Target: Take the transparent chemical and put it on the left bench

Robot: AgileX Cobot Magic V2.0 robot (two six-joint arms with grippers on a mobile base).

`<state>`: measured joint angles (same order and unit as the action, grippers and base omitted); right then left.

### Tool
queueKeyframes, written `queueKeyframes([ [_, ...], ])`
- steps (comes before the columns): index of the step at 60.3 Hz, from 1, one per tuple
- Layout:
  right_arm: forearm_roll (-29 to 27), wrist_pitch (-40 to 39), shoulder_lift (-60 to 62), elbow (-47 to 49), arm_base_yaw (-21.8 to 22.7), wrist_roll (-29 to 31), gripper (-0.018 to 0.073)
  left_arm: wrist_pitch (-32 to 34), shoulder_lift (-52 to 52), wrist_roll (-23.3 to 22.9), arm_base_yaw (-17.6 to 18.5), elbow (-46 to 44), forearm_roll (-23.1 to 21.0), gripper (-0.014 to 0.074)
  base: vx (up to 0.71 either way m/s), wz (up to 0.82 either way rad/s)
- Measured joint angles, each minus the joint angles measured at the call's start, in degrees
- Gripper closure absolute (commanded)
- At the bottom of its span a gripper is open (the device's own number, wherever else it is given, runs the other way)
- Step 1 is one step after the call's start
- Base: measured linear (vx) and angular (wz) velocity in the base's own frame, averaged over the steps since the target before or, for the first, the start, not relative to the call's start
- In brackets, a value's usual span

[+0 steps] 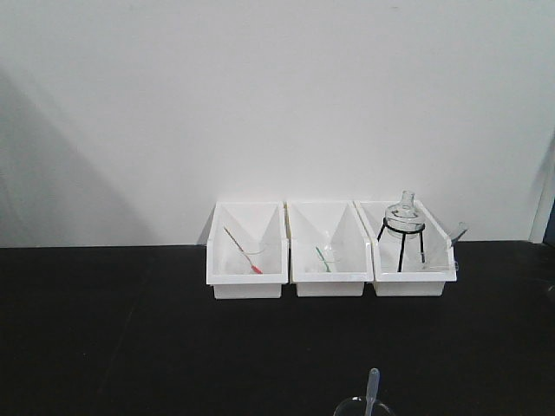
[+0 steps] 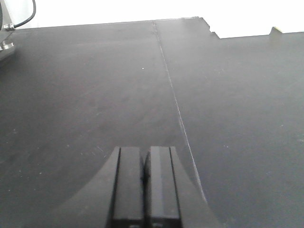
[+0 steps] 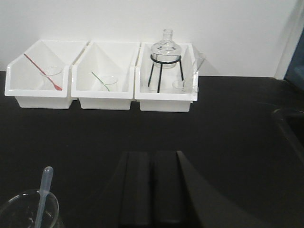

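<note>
We see the transparent chemical (image 3: 43, 190) upright in a beaker (image 3: 28, 211), near-left of our right gripper (image 3: 153, 159), the nearer one. Both it and the left gripper (image 2: 145, 159) have fingers closed, empty.

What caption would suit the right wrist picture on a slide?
Shut right gripper above the black bench, clear bluish pipette standing in a glass beaker, three white plastic bins behind.

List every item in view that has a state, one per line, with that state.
transparent chemical: standing tilted in a clear beaker, ungripped
left gripper: shut, empty
right gripper: shut, empty
left bin: holds a red-tipped pipette in a small beaker
middle bin: holds a green-tipped pipette in a small beaker
right bin: holds a glass flask upright on a black tripod
</note>
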<state>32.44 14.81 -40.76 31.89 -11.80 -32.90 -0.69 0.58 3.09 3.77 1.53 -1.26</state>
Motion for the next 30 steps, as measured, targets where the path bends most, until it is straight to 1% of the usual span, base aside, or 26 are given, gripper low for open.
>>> queueKeyframes([
  [12, -0.3, 3.1, 5.8, -0.9, 0.0, 0.1, 0.0566, 0.0, 0.0, 0.0, 0.0, 0.0, 0.0, 0.0600, 0.00, 0.00],
  [30, -0.4, 3.6, 7.1, -1.0, 0.0, 0.2, 0.0566, 0.0, 0.0, 0.0, 0.0, 0.0, 0.0, 0.0600, 0.00, 0.00],
])
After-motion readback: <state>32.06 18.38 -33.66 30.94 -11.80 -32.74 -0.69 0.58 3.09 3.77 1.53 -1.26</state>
